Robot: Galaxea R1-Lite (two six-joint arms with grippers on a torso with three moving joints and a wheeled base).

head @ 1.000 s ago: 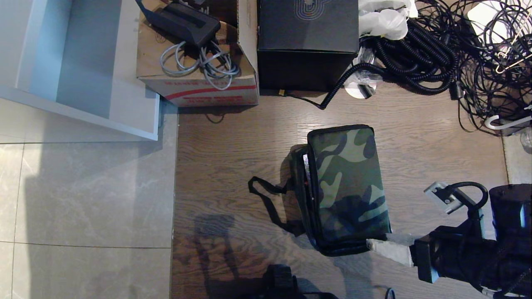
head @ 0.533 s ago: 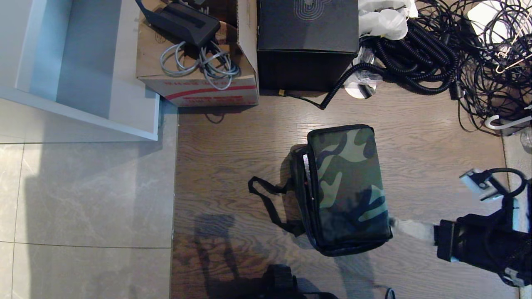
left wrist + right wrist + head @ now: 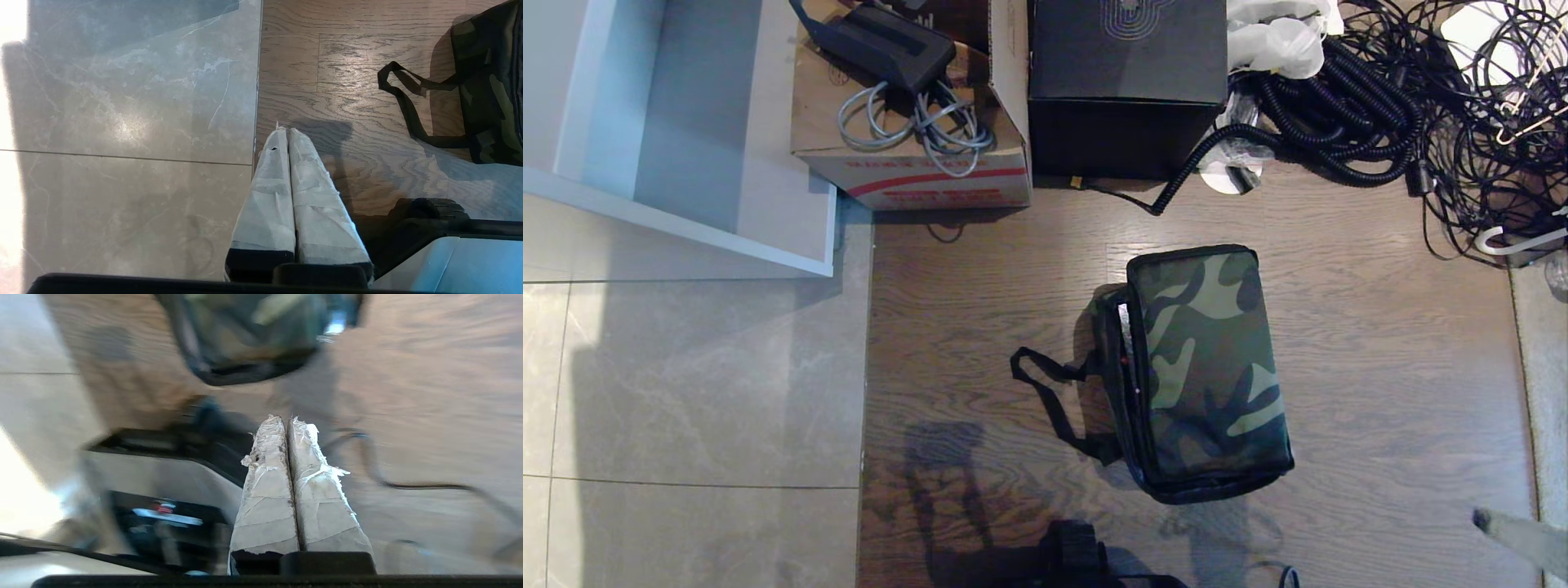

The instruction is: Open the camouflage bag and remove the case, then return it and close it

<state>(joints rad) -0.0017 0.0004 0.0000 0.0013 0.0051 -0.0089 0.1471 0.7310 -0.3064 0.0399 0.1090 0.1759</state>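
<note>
The camouflage bag [image 3: 1209,367] lies on the wood floor with its lid down; a narrow gap shows along its left side. It also appears in the left wrist view [image 3: 490,81] and, blurred, in the right wrist view [image 3: 253,330]. The case is hidden. My right gripper [image 3: 1480,518] sits at the lower right corner of the head view, well clear of the bag. Its taped fingers are pressed together on nothing [image 3: 287,418]. My left gripper [image 3: 288,130] hangs parked over the seam between tile and wood, shut and empty.
The bag's black strap [image 3: 1054,392] loops out to its left. Behind the bag stand a cardboard box [image 3: 915,155] with an adapter and cables, and a black cube box [image 3: 1127,73]. Tangled black cables [image 3: 1380,106] fill the far right. A white cabinet [image 3: 686,122] stands far left.
My right arm has pulled back from the bag's near right corner toward the lower right, almost out of the head view, and its fingers have closed. The bag has not moved.
</note>
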